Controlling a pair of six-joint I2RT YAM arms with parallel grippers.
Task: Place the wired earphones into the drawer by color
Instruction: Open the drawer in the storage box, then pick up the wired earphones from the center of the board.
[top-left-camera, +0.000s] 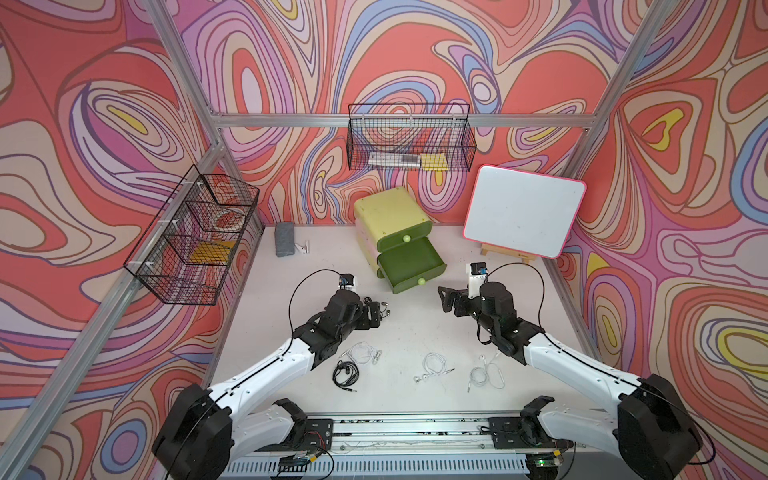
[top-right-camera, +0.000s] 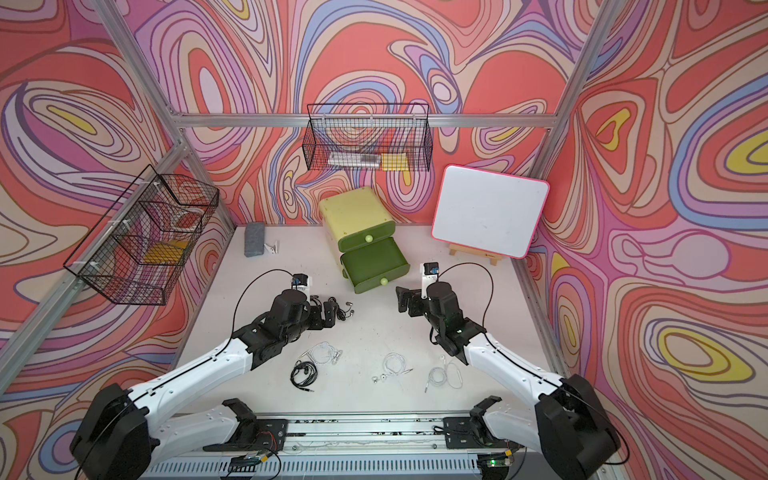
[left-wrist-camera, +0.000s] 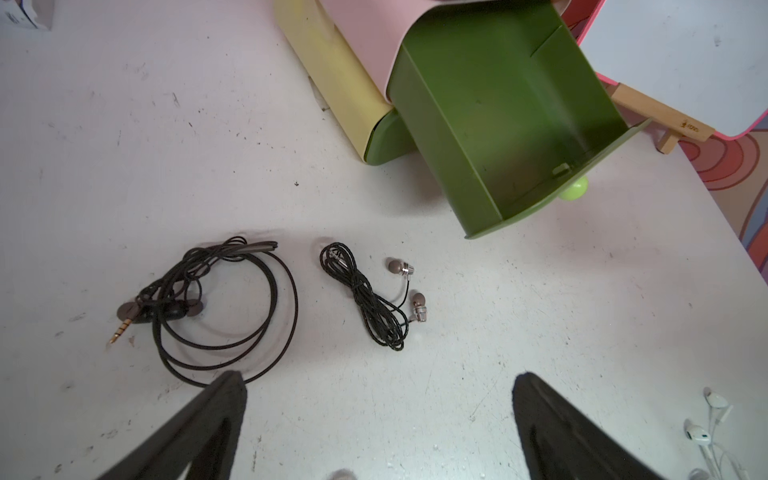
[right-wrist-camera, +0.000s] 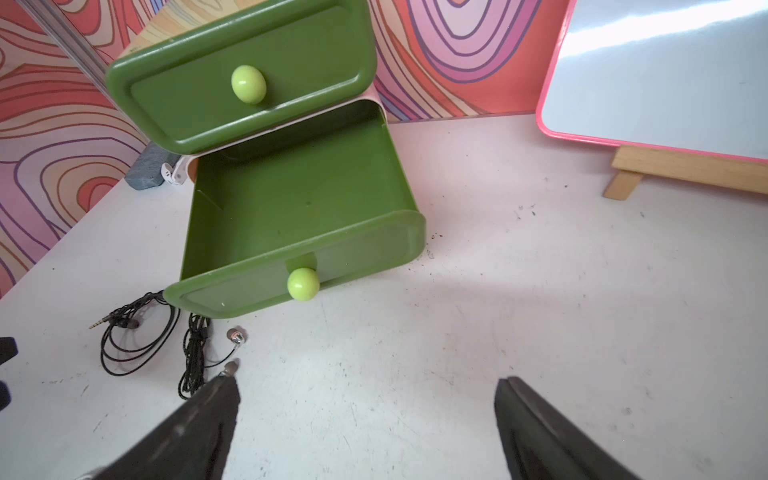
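Left pincer (left-wrist-camera: 378, 376) is spread wide, holding nothing. Just ahead of it: loose black earphone coil (left-wrist-camera: 220, 307) by one fingertip, bundled black earphones (left-wrist-camera: 370, 299) with metal buds dead centre. Right pincer (right-wrist-camera: 370, 380) is wide apart too, facing the pulled-out bottom drawer (right-wrist-camera: 357, 253). Another black set (top-left-camera: 345, 374) and three white sets (top-left-camera: 434, 365) lie behind both.

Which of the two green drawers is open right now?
The lower green drawer, pulled out and empty; the upper green drawer above it sits shut in the yellow cabinet.
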